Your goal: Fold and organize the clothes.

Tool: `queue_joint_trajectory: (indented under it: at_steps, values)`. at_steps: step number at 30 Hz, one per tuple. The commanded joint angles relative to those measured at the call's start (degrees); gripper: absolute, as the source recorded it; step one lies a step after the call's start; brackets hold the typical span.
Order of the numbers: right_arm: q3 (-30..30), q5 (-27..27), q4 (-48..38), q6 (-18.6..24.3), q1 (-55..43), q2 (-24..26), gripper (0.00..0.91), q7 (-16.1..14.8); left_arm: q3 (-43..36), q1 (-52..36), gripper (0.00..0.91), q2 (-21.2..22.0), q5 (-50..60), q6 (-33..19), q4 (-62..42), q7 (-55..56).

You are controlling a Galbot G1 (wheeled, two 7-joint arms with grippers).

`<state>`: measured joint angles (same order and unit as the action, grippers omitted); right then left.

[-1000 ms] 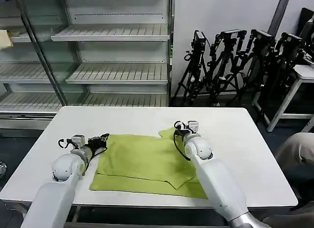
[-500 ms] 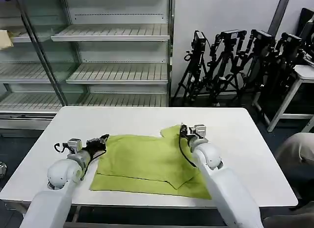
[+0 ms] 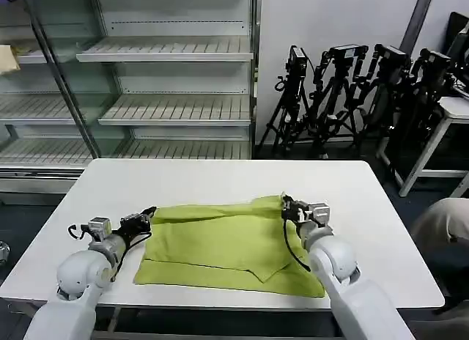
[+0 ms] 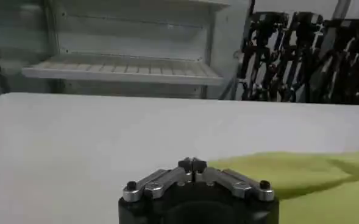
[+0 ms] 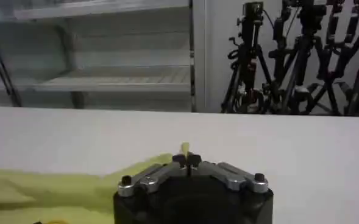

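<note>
T-shirt point(image 3: 220, 241) stretched — both tools pinching

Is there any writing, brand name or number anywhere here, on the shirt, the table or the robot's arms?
None can be read.
T-shirt: plain lime green, no print or label showing.
Table: bare white, no markings.
Left gripper and right gripper: no legible lettering.
Shelves and tripods behind: nothing readable.

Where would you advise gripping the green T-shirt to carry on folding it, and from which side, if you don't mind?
Probably by the far edge of the T-shirt, at its two corners, one from each side. That edge is a raised ridge, while the rest lies flat. The left gripper and right gripper sit there, jaws shut; a yellow-green scrap shows at the right tips.
</note>
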<state>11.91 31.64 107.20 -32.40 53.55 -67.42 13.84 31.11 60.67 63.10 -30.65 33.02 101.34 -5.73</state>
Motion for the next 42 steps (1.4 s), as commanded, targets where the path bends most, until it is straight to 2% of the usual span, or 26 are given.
queue_joint_trajectory:
  at_steps: [1, 16, 28, 42]
  values:
    - [2.1, -1.7, 9.2, 0.4, 10.4, 1.4, 0.0, -0.7, 1.5, 5.0, 0.02, -0.1, -0.1, 0.0, 4.3, -0.2]
    - [4.3, -6.5, 18.6, 0.4, 18.6, 2.3, 0.0, -0.5, 3.7, 11.9, 0.02, 0.5, 0.7, -0.2, 9.6, -0.8]
    - [5.3, -8.9, 21.8, 0.2, 23.3, 2.6, 0.0, -0.4, 4.9, 14.1, 0.02, 0.9, 1.5, -0.5, 10.2, -1.3]
    - [5.0, -10.4, 16.8, 0.7, 22.9, 2.4, 0.0, -1.0, 6.0, 15.2, 0.02, 1.1, 1.5, 0.0, 10.4, -1.8]
